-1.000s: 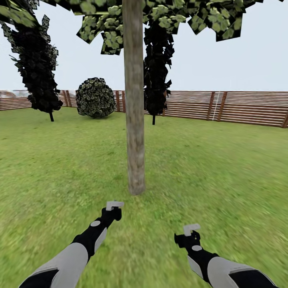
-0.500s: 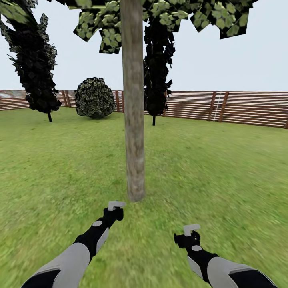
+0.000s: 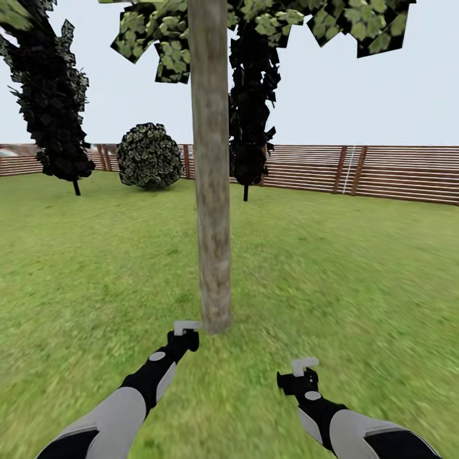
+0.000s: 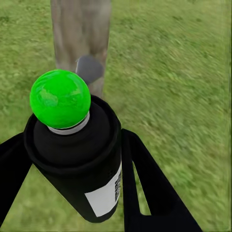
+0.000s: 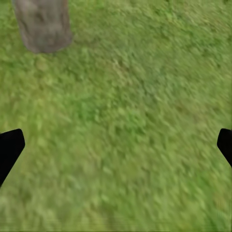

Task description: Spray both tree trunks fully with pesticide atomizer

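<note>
Two black-and-white arms reach over green lawn (image 3: 357, 268) toward a straight grey-brown tree trunk (image 3: 211, 191). Left gripper (image 4: 72, 193) grasps the black pesticide atomizer with a green round cap (image 4: 77, 154), close to the trunk's base. Right gripper (image 5: 116, 145) is spread wide, holding nothing.

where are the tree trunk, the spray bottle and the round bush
tree trunk (image 3: 212, 191), head view, middle of the bare column
spray bottle (image 4: 82, 169), left wrist view, black body between the fingers
round bush (image 3: 149, 155), head view, centre of its foliage

white label on the black bottle (image 4: 77, 164) — barcode marks, nothing readable
</note>
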